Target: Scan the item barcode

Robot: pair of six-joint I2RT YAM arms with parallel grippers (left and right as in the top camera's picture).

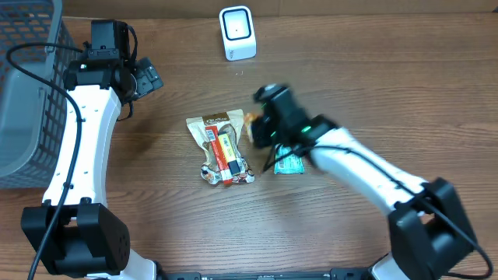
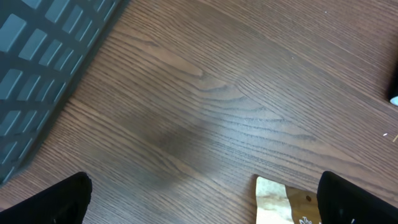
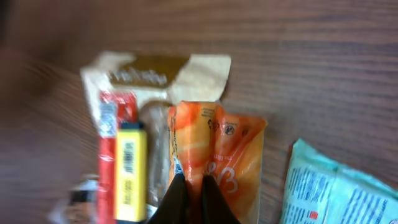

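My right gripper [image 3: 191, 186] is shut on the lower edge of an orange snack packet [image 3: 217, 149], which puckers between the fingers. In the overhead view this gripper [image 1: 261, 128] sits mid-table, and only a sliver of the orange packet [image 1: 250, 118] shows at its left side. A white barcode scanner [image 1: 237, 33] stands at the back centre of the table. My left gripper [image 1: 144, 78] hovers at the back left, open, with nothing between its fingers; in its own view the gripper [image 2: 205, 205] is over bare wood.
A beige pouch [image 1: 214, 124] lies left of the right gripper, with a yellow and red item [image 1: 226, 155] on it. A teal packet [image 1: 289, 163] lies under the right arm. A grey mesh basket [image 1: 23, 93] fills the far left.
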